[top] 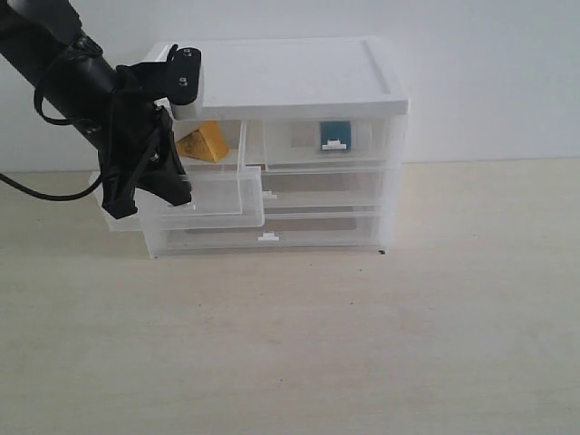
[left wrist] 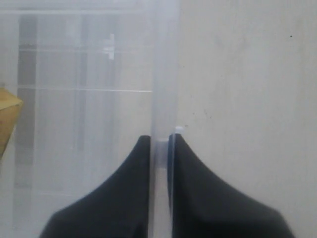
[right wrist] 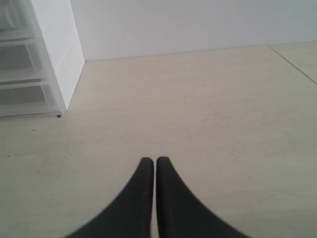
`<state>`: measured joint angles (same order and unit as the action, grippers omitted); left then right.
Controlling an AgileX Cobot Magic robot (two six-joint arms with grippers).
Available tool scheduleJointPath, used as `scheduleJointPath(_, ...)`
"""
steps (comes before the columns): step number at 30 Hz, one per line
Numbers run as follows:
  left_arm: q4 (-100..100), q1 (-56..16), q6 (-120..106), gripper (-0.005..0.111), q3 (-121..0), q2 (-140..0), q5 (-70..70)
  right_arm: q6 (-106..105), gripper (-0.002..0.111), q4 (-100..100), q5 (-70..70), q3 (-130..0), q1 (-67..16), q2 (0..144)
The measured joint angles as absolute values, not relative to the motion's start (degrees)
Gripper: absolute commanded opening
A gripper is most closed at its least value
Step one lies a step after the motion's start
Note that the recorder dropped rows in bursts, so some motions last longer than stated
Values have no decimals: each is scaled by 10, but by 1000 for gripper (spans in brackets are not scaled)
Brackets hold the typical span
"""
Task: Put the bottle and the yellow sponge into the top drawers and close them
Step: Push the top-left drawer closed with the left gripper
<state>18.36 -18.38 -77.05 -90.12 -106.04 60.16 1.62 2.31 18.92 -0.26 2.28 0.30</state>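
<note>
The left top drawer [top: 222, 195] stands pulled out of the cabinet [top: 290, 77]. The yellow sponge [top: 205, 143] lies at its back and shows at the edge of the left wrist view [left wrist: 7, 114]. My left gripper [top: 179, 195] is shut on this drawer's clear front wall [left wrist: 163, 74], one finger inside and one outside [left wrist: 161, 141]. The right top drawer [top: 299, 145] is pushed in, with the bottle [top: 334, 136] visible through its front. My right gripper [right wrist: 155, 161] is shut and empty over bare table, outside the exterior view.
Two full-width clear drawers [top: 272, 237] sit closed below the top pair. The cabinet's white side [right wrist: 54, 49] stands off to one side of the right gripper. A black cable [top: 45, 190] hangs from the left arm. The wall runs behind the cabinet.
</note>
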Motion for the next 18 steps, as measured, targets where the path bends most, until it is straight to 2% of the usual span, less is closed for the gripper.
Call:
scheduleJointPath(6,186,-185,-747,4,-919,-1059,599,16,0,24,189,-3,23,3)
scheduleJointPath(8,180,-184,-744,4,-933,-1070,544,16,0,24,189,-3,23,3)
scheduleJointPath(18,160,-184,-743,4,-937,-1081,506,16,0,24,189,-3,23,3)
